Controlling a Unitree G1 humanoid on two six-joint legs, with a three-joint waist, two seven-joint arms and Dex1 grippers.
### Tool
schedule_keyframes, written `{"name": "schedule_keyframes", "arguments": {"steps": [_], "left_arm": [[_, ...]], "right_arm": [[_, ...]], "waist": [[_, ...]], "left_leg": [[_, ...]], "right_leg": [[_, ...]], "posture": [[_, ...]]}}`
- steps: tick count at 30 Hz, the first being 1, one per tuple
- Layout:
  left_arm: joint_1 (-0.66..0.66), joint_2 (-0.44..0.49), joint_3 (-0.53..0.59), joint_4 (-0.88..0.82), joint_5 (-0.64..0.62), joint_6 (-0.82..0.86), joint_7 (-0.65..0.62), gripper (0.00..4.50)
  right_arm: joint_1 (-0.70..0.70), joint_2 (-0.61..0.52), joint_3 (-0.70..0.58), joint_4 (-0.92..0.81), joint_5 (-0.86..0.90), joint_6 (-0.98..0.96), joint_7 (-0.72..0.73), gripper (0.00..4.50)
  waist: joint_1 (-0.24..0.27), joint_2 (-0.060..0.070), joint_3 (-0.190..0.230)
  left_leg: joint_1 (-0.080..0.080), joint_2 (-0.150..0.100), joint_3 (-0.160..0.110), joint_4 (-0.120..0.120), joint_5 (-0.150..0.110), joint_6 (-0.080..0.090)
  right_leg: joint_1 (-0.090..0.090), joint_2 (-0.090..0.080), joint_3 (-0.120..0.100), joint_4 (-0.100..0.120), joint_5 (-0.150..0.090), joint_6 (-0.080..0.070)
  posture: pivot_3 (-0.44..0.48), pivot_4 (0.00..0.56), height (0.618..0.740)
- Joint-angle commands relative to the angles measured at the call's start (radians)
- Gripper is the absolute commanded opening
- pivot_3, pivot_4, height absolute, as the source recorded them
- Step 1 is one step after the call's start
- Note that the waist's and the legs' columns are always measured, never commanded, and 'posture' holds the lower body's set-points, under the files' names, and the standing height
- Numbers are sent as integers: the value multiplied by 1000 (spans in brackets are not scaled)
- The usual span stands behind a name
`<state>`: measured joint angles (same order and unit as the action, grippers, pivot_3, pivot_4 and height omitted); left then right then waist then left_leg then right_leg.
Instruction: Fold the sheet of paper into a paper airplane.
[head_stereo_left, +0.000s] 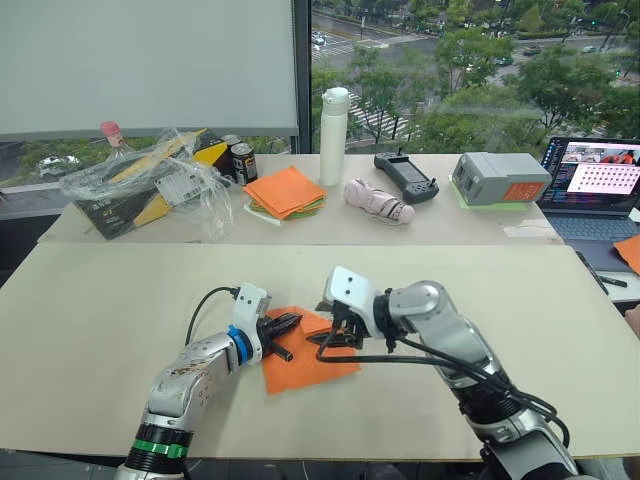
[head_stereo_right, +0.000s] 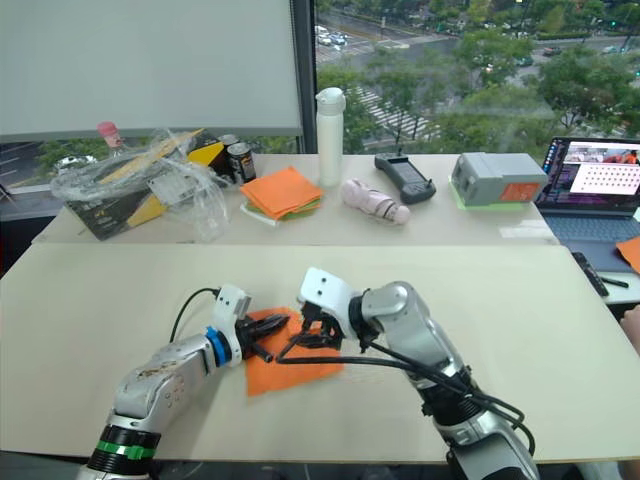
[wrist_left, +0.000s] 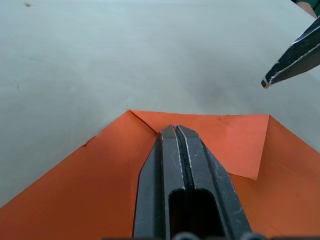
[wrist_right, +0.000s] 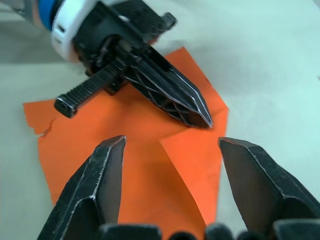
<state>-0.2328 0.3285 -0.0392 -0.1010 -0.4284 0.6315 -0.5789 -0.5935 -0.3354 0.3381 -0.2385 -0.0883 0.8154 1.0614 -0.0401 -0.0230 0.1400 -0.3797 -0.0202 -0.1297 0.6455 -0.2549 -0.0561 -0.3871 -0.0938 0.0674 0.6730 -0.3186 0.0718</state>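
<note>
On the near table (head_stereo_left: 120, 330) the sheet (head_stereo_left: 305, 368) lies flat with one corner folded in, the left gripper (wrist_left: 175, 131) clenched empty pressing that flap, the right gripper (wrist_right: 170, 145) released above; next, probably, crease the same corner.

A pale work table (head_stereo_left: 120, 330) filled the foreground, with a second table (head_stereo_left: 470, 225) behind it at twelve o'clock. Beyond stood a large window (head_stereo_left: 480, 70) onto trees and a street, daylight coming through. At ten o'clock hung what looked like a lowered white blind (head_stereo_left: 150, 60).
</note>
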Motion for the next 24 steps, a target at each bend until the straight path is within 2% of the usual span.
{"name": "schedule_keyframes", "arguments": {"steps": [1, 6, 14, 24], "left_arm": [[7, -8, -14, 4, 8, 1, -1, 0], [6, -6, -15, 4, 9, 3, -3, 0], [-5, -23, -14, 3, 11, 8, 13, 0], [-15, -47, -13, -27, 1, 31, 33, 0]], "right_arm": [[-8, -2, -38, -18, 54, 37, -47, 1792], [12, 4, -17, 14, 70, 73, -130, 36], [21, 1, 39, 74, 61, 103, -252, 36], [68, -94, 135, 44, 60, 82, -254, 36]], "waist": [[0, 0, 0], [0, 0, 0], [1, 0, 0], [5, 0, -1]], "left_leg": [[0, 0, 0, 0, 0, 0], [0, 0, 0, 0, 0, 0], [0, -1, 0, 0, 0, 0], [0, -1, 0, 0, 0, 0]], "right_leg": [[0, 0, 0, 0, 0, 0], [0, 0, 0, 0, 0, 0], [0, -1, 0, 0, 0, 0], [1, -1, 0, 0, 0, 0]], "posture": [[0, 150, 740], [0, 150, 740], [0, 150, 740], [0, 150, 740]]}}
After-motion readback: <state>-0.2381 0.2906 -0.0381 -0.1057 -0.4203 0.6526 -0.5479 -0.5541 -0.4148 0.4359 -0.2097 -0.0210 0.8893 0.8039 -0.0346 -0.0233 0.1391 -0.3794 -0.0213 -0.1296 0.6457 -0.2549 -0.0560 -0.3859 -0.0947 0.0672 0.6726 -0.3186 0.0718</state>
